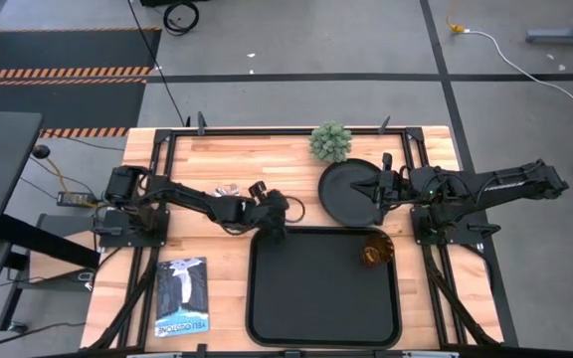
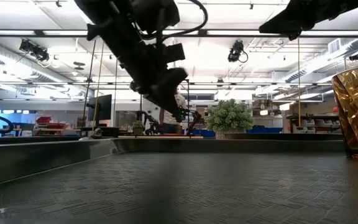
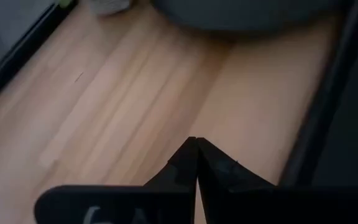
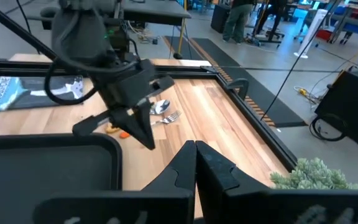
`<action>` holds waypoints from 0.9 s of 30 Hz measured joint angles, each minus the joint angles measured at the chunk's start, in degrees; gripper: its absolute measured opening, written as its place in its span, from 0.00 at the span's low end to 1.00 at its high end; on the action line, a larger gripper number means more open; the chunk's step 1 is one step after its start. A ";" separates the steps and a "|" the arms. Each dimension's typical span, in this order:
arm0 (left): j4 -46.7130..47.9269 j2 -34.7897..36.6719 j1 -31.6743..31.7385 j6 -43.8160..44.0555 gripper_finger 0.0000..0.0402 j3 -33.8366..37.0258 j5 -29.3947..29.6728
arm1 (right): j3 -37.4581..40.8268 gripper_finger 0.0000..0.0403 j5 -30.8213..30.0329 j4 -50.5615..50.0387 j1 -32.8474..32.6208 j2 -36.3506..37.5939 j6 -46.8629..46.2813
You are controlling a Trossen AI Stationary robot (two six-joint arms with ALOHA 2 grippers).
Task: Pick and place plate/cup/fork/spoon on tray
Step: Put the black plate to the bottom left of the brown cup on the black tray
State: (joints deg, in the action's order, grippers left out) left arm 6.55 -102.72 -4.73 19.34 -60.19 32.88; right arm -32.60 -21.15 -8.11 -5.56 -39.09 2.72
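From above, the left gripper [image 1: 279,221] hung with fingers pressed together and empty, just beyond the far left corner of the large black rectangular tray [image 1: 323,287]. The right gripper [image 1: 379,189], also pinched shut, sat over the round matte black plate [image 1: 349,191]. The amber translucent cup [image 1: 374,250] stood inside the tray, near the right gripper. The right wrist view showed the silver fork [image 4: 171,117] and orange-handled spoon [image 4: 160,107] on the wooden table [image 4: 222,134] just behind the left gripper.
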 joint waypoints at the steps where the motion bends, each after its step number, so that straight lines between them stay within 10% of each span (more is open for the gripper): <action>1: -1.95 -0.23 0.41 2.64 0.03 0.00 -0.53 | -0.01 0.03 0.00 0.02 0.00 -0.10 0.01; 15: -17.28 -3.15 6.90 27.13 0.38 -0.08 -8.84 | -0.02 0.03 0.59 0.26 -0.02 -1.98 -0.10; 27: -15.91 -13.54 9.72 28.36 0.49 -12.02 -17.17 | -0.02 0.03 1.64 2.89 -0.07 -2.31 1.96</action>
State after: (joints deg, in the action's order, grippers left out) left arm -9.36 -116.26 4.99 47.70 -72.21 15.71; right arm -32.62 -19.50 -5.23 -5.63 -41.41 4.69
